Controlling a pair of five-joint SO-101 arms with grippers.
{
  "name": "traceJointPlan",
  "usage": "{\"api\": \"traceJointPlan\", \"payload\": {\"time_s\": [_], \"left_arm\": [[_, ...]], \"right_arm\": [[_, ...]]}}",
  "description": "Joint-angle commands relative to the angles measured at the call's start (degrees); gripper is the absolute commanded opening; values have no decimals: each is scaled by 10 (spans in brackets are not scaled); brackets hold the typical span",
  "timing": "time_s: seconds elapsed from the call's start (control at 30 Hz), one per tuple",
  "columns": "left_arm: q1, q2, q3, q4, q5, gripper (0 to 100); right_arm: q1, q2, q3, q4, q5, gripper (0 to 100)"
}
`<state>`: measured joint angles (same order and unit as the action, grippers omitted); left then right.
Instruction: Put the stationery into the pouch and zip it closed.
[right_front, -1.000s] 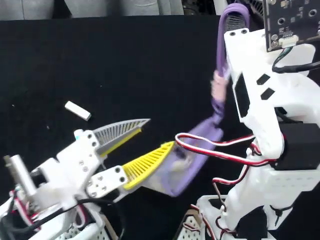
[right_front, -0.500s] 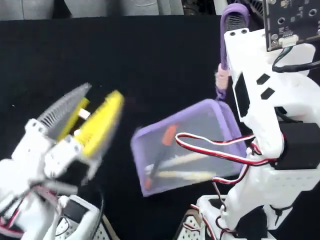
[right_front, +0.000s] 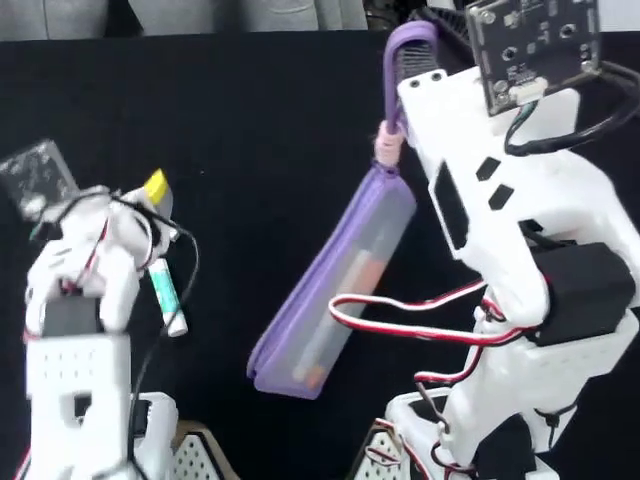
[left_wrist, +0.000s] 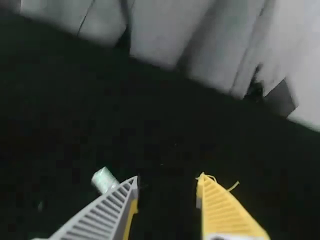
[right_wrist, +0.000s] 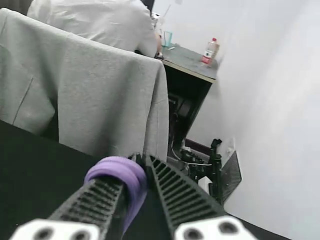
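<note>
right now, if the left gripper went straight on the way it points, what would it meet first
Probably just the black table, depth unclear. The left gripper is open, and the small pale object sits beside its grey finger, off the line.

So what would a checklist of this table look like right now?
Surface: black table.
Job's things: purple pouch hangs tilted by its strap, pens inside; white-teal item beside left arm.
Clutter: small pale object by the left gripper's grey finger.
Tools: right tool shut on strap; left tool open, empty.
Cables: red-white cable loops in front of pouch.
Surroundings: grey drape; bottle on desk.
</note>
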<state>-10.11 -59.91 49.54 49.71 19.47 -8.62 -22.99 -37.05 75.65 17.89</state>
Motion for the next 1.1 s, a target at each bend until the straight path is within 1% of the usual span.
{"api": "traceJointPlan", "payload": {"time_s": [0.0, 0.1, 0.27, 0.4, 0.5, 0.57, 0.7, 0.87, 1.07], "left_arm": [[-29, 191, -61, -20, 18, 196], [-50, 318, -111, -16, 56, 196], [-74, 500, -201, -11, 69, 196], [-87, 596, -293, 50, 70, 196], [-87, 654, -356, 79, 99, 196], [-88, 685, -385, 81, 112, 196], [-86, 715, -422, 83, 114, 196], [-83, 721, -425, 78, 115, 195], [-83, 760, -420, 47, 115, 196]], "right_arm": [[-16, -1, -22, 6, 2, 11], [-15, -2, -26, 8, 2, 11], [-15, -2, -26, 8, 2, 11], [-14, -2, -26, 9, 5, 11], [-13, -2, -26, 9, 5, 11], [-13, -2, -26, 9, 5, 11], [-13, -3, -26, 9, 5, 11], [-13, -24, -22, 9, 5, 11], [-13, -40, -22, 17, 6, 11]]}}
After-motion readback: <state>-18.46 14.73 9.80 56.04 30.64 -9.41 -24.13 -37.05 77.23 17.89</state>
